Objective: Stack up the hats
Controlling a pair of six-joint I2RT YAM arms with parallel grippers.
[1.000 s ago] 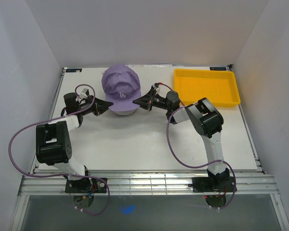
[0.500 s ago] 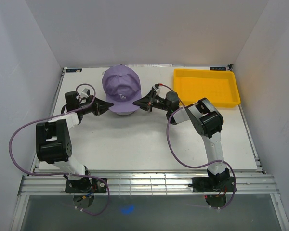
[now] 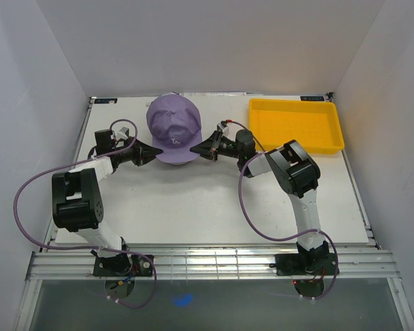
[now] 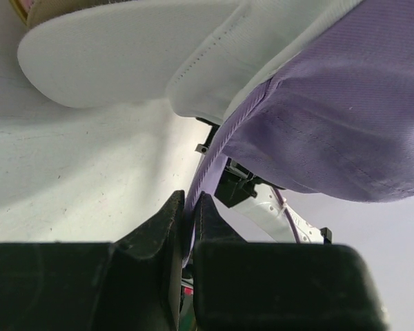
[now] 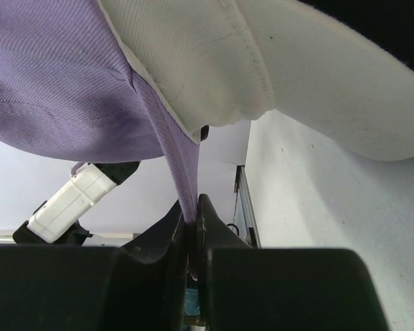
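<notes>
At the back of the table, the purple cap sits lower on the stack.
The left gripper and the right gripper stay clamped on its rim; it has sunk nearer the white cap, so release looks due.

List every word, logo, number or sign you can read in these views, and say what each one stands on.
White stitched logo on the front of the purple cap: perhaps "LA", too small to be sure.
Left label and right label at the far edge of the table: too small to read.
Both wrist views: no text.
</notes>
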